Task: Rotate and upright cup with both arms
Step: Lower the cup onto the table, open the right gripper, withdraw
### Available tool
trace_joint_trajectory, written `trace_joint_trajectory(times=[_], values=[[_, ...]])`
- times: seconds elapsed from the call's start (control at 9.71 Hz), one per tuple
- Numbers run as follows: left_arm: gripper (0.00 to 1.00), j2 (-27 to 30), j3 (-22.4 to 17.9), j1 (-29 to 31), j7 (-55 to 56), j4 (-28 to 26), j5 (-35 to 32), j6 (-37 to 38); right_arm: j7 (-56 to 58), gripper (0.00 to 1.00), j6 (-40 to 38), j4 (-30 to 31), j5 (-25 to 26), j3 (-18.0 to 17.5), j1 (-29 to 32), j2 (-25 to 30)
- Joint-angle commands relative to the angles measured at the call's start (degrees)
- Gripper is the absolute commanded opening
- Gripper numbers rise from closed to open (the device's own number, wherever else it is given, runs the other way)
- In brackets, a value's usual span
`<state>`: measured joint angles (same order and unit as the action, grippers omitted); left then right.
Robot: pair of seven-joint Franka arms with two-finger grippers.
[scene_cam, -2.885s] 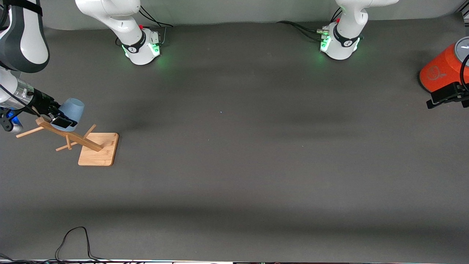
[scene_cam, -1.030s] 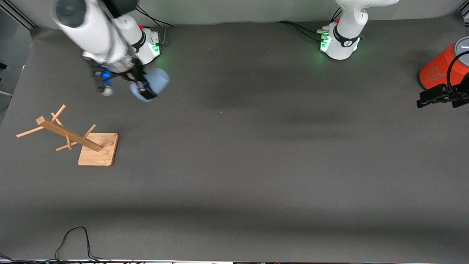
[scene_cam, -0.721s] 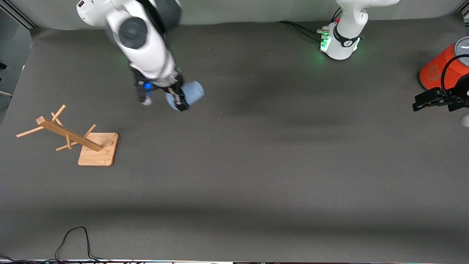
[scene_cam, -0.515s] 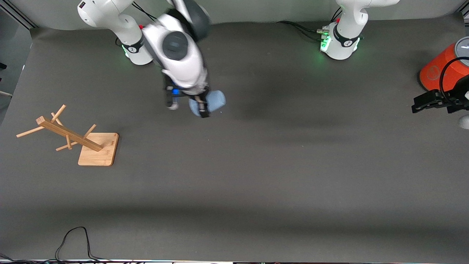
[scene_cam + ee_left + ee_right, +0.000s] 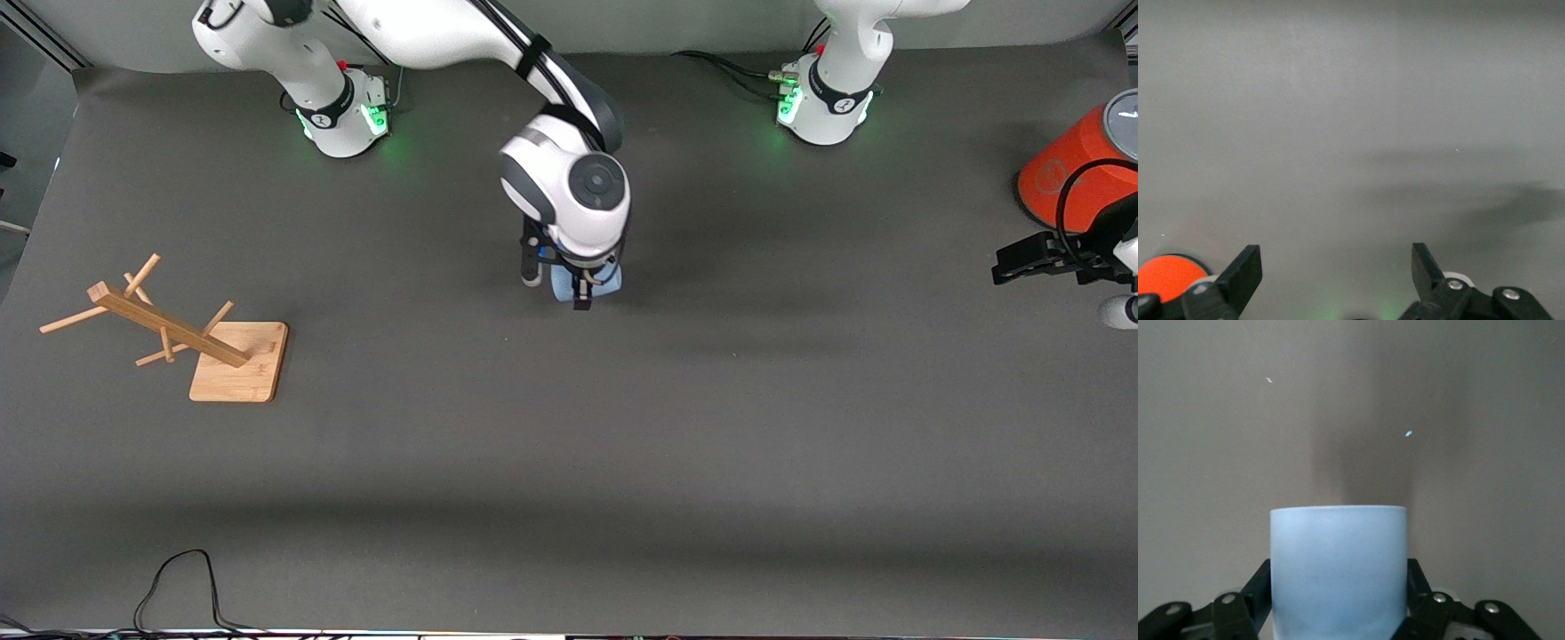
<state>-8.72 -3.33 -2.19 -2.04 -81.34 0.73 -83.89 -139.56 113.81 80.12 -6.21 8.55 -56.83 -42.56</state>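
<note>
While carried for handover: cup, pale blue, clamped in right gripper over mid-table, base-end away from wrist. Left gripper, jaws spread, empty, waiting beside orange cylinder at its end of table. Next, probably: right arm lowers cup to table, lets go

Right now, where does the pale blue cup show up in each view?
Front view: the cup peeks out under the right arm's wrist, mid-table, held in the right gripper.
Left wrist view: not in it.
Right wrist view: the cup fills the lower centre, clamped between the black fingers.
Shared landmark: the dark grey table.
</note>
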Motion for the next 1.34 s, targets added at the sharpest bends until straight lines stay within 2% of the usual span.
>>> trace_joint_trajectory(times=[0.0, 0.31, 0.41, 0.52, 0.62, 0.72, 0.93, 1.24], values=[[1.0, 0.46, -0.28, -0.8, 0.99, -0.75, -0.82, -0.75, -3.69, 0.44, 2.54, -3.12, 0.32, 0.85, -1.7, -4.88], [1.0, 0.46, -0.37, -0.71, 0.99, -0.84, -0.82, -0.75, -4.67, 0.45, 5.28, -3.21, 0.41, 0.94, -3.02, -8.31], [1.0, 0.46, -0.37, -0.71, 0.99, -1.19, -0.82, -0.66, -4.84, 0.48, 6.5, -3.3, 0.41, 0.94, -3.2, -9.28], [1.0, 0.46, -0.28, -0.62, 0.99, -1.28, -0.82, -0.66, -5.28, 0.56, 7.04, -3.21, 0.5, 0.94, -3.2, -9.46], [1.0, 0.46, -0.28, -0.71, 0.99, -1.28, -0.65, -0.75, -5.37, 0.6, 7.04, -3.21, 1.11, 0.94, -3.2, -9.64], [1.0, 0.46, -0.28, -0.8, 0.99, -1.19, -0.64, -0.75, -5.37, 0.82, 7.04, -3.21, 1.12, 0.94, -3.2, -9.56], [1.0, 0.55, -0.28, -1.15, 0.99, -1.19, -0.64, -0.57, -5.37, 0.98, 6.96, -3.3, 1.12, 0.94, -3.2, -9.47], [1.0, 0.64, -0.28, -2.29, 1.16, -1.1, -0.64, -0.57, -4.5, 1.0, 6.17, -4.0, 1.2, 1.38, -2.94, -7.46]])
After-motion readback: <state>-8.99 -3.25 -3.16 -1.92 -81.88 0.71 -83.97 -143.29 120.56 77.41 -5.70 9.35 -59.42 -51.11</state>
